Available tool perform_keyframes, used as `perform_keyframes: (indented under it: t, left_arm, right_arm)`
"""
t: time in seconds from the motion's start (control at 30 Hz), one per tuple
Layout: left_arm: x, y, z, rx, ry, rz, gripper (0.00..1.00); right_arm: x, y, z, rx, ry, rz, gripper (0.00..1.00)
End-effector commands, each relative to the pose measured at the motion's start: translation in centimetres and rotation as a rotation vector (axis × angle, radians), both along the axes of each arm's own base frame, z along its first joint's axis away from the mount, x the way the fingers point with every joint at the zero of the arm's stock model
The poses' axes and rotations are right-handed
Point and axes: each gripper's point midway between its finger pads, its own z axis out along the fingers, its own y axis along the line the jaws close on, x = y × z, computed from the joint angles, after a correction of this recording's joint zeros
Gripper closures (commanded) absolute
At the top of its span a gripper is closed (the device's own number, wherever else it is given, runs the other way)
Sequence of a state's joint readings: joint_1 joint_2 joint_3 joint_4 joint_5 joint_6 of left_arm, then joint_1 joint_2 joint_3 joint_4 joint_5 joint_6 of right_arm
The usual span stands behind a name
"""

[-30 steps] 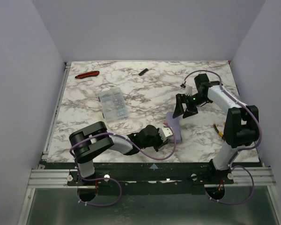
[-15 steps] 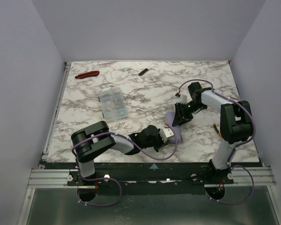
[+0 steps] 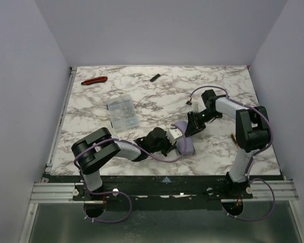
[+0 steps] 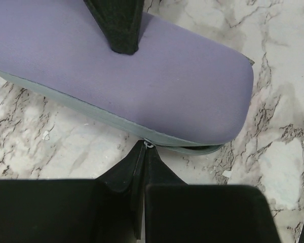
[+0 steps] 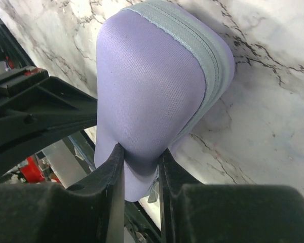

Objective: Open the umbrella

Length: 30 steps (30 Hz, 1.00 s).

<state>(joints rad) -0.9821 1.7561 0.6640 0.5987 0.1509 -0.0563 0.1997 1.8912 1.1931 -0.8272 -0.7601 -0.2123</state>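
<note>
Lavender pill-shaped fabric umbrella [image 3: 186,146] case lay on marble-patterned table [image 3: 157,98] near its front edge, right gripper [image 5: 140,152] pinched around its middle, left gripper [image 4: 144,148] with fingers pressed together, tips at its grey seam

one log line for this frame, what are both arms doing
umbrella case: zipper partly open | right pincer: shut on case's middle | left pincer: shut, tips at zipper seam

Soft even light, wrist foregrounds blurred.
</note>
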Motion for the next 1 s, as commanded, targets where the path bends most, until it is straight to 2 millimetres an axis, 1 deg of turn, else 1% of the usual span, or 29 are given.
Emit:
perform_keyframes:
  t: [0.0,0.2,0.4,0.6,0.8,0.9,0.97]
  left_arm:
    - [1.9,0.6,0.5,0.018,-0.016,0.045,1.00]
    - [3.9,1.1,0.5,0.016,0.015,0.095,1.00]
    - [5.1,1.5,0.9,0.015,0.002,0.111,1.00]
    - [7.3,2.9,0.7,0.001,0.067,0.196,1.00]
    - [8.5,3.6,0.8,-0.003,0.062,0.213,1.00]
    - [8.5,4.0,0.8,-0.011,0.078,0.226,1.00]
    - [7.9,4.0,0.9,-0.021,0.091,0.215,1.00]
  right_arm:
    - [-1.5,-1.6,-3.6,-0.112,-0.036,0.139,0.86]
    - [-2.0,-1.6,-3.6,-0.119,-0.054,0.174,0.86]
    - [-2.3,-1.7,-3.7,-0.136,-0.093,0.228,0.86]
    - [-2.7,-1.6,-3.9,-0.146,-0.128,0.275,0.86]
    - [-2.8,-1.9,-4.2,-0.173,-0.163,0.324,0.86]
    - [-1.9,-2.4,-4.4,-0.220,-0.240,0.365,0.86]
    - [-0.5,-2.8,-4.3,-0.260,-0.298,0.374,0.84]
